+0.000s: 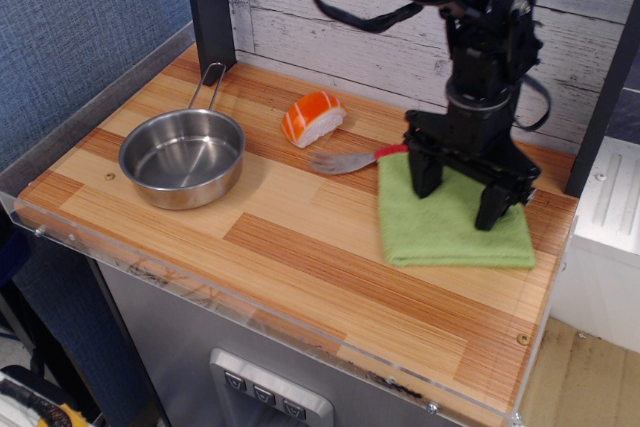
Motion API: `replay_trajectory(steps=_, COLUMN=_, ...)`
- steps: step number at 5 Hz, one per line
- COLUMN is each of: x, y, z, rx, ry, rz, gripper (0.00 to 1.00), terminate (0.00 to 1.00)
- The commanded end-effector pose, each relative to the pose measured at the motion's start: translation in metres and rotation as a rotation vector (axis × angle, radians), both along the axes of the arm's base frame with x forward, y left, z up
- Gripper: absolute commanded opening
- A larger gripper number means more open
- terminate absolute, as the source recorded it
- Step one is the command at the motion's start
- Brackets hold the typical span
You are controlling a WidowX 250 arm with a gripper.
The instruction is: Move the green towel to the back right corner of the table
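Pressing green towel (452, 228), gripper (462, 189) spread wide, fork (345, 160) handle partly visible

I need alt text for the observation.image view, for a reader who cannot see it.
A black robot gripper presses its open fingers down on a green towel near the back right of a wooden table. To the left lie a fork, a piece of salmon sushi and an empty steel pan.

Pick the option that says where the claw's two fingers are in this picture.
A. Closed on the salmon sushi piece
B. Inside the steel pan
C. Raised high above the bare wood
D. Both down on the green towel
D: the claw stands spread with both fingertips on the green towel, well away from the steel pan and the sushi piece.
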State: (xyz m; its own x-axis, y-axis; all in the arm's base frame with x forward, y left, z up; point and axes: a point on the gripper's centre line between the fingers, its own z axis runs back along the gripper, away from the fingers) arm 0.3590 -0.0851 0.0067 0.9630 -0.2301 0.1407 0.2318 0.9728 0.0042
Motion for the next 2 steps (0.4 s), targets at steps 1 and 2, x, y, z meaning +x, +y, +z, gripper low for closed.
replay_trajectory(steps=1, x=0.0169, y=-0.0111, z=-0.0133, rx=-0.020, ry=0.012, rz=0.014, gripper=1.00, terminate=0.00)
replay_trajectory(steps=2, x=0.0231, y=-0.0124, z=-0.0114, rx=-0.028, ry=0.002, rz=0.015, gripper=1.00, terminate=0.00)
